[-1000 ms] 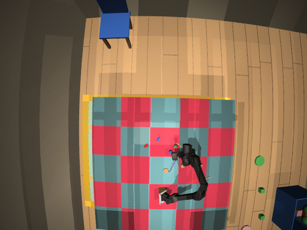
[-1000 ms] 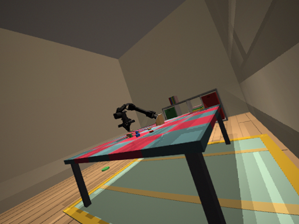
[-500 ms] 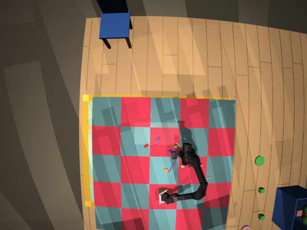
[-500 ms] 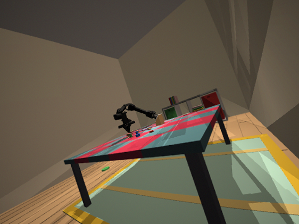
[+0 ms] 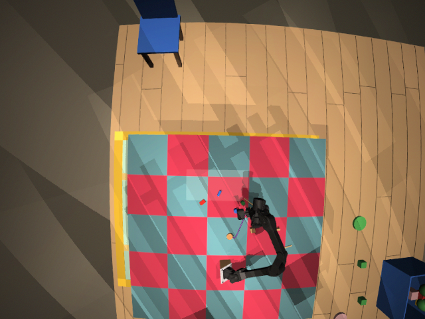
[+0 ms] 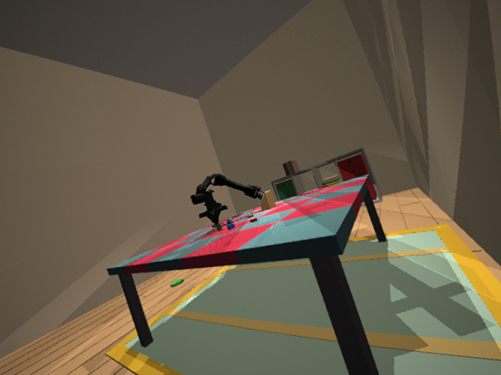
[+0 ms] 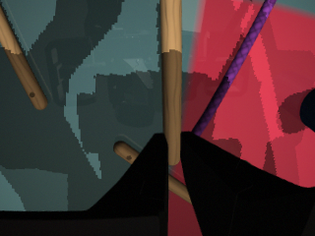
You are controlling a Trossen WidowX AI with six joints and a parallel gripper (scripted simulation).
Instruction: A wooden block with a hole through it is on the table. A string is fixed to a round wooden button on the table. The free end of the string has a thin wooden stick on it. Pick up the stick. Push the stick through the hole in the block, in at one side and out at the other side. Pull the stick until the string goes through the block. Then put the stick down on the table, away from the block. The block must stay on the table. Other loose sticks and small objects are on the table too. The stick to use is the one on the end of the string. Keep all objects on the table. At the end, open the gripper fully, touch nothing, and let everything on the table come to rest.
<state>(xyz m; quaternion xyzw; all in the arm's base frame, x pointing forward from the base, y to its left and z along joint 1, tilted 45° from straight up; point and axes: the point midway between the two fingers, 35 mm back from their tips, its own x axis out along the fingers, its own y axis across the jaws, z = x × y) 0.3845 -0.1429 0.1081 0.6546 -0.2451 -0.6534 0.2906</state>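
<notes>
My gripper (image 7: pixel 171 142) (image 5: pixel 248 213) (image 6: pixel 212 218) is shut on the thin wooden stick (image 7: pixel 171 59), which points straight out from the fingertips above the table. The purple string (image 7: pixel 243 59) (image 5: pixel 240 226) runs from the fingers down to the round wooden button (image 5: pixel 229 236). A small wooden block (image 5: pixel 253 230) sits just under the arm, near the button. In the wrist view the block is out of sight.
A loose stick (image 7: pixel 22 59) lies to the left and another (image 7: pixel 128 152) lies partly under the fingers. A third stick (image 5: pixel 288 246) lies right of the arm. A blue piece (image 5: pixel 236 211) (image 6: pixel 230 224) and a green piece (image 5: pixel 243 203) (image 6: pixel 218 227) sit close to the gripper. A red brick (image 5: pixel 202 202) and a blue brick (image 5: pixel 219 193) lie farther left.
</notes>
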